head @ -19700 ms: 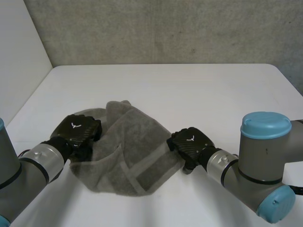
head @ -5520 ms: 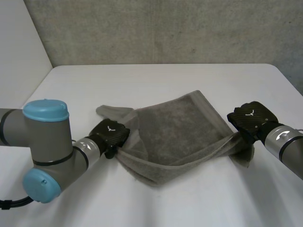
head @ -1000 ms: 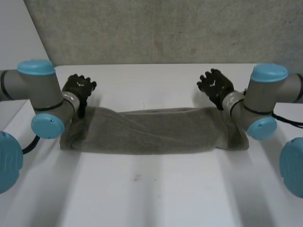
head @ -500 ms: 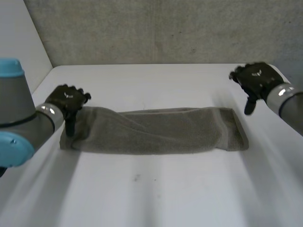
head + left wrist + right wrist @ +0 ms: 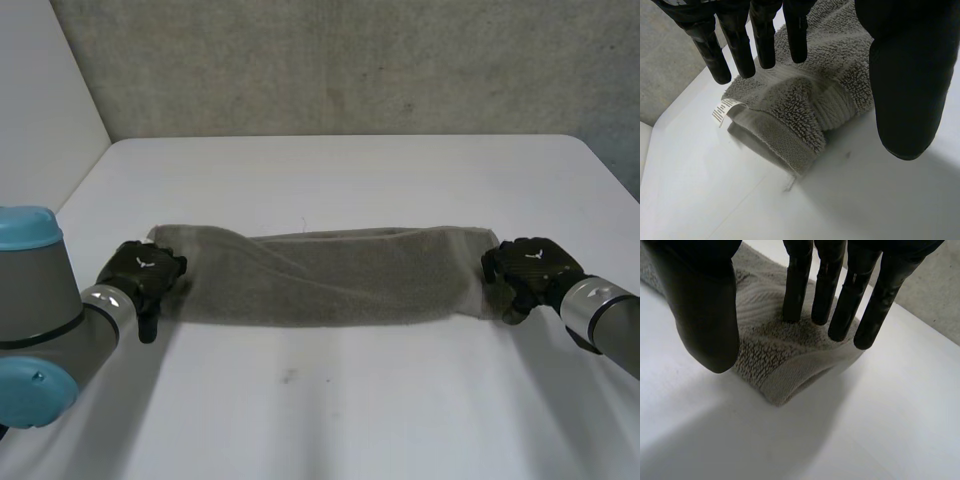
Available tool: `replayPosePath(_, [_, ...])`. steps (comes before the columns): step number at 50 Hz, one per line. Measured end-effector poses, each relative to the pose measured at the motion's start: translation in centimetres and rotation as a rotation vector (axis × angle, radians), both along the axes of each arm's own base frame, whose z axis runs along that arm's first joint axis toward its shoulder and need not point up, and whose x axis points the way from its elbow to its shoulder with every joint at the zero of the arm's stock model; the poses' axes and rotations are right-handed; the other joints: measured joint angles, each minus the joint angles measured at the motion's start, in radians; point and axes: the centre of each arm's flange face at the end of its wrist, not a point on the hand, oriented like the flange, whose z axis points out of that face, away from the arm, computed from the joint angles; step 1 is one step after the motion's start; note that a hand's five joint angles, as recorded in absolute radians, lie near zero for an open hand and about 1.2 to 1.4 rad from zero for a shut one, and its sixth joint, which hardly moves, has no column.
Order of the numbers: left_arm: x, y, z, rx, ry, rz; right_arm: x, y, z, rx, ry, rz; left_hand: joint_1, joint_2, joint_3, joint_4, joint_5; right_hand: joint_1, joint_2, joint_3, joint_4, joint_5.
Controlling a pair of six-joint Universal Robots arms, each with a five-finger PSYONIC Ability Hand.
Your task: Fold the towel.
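On one white table (image 5: 350, 400), one folded towel (image 5: 330, 275), left hand (image 5: 145, 272), right hand (image 5: 530, 268)

A white counter (image 5: 330, 400) with a matte top stands against a rough, mottled grey concrete wall (image 5: 350, 60). A plain white panel (image 5: 40, 110) closes its left side.

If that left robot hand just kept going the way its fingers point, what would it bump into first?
Most likely the towel: the left robot hand points its straight fingers at the towel's folded end, which lies right at their tips.
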Motion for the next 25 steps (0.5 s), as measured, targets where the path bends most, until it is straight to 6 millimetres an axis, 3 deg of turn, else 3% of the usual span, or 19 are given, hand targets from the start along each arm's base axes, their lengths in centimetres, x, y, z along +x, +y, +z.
replayPosePath(15, [0.3, -0.4, 0.7, 0.002, 0.082, 0.046, 0.0, -0.6, -1.3, -0.012, 0.011, -0.001, 0.004, 0.005, 0.005, 0.004, 0.003, 0.186, 0.188, 0.186, 0.19, 0.183])
replayPosePath(20, [0.4, -0.5, 0.7, 0.005, 0.097, 0.051, 0.0, -0.8, -1.6, -0.019, 0.023, 0.004, 0.004, 0.004, 0.004, 0.004, -0.001, 0.321, 0.314, 0.316, 0.32, 0.312])
replayPosePath(25, [0.4, -0.6, 0.7, 0.008, 0.107, 0.048, -0.1, -1.0, -2.0, -0.025, 0.043, 0.009, 0.004, 0.002, 0.003, 0.003, -0.003, 0.647, 0.633, 0.633, 0.64, 0.633])
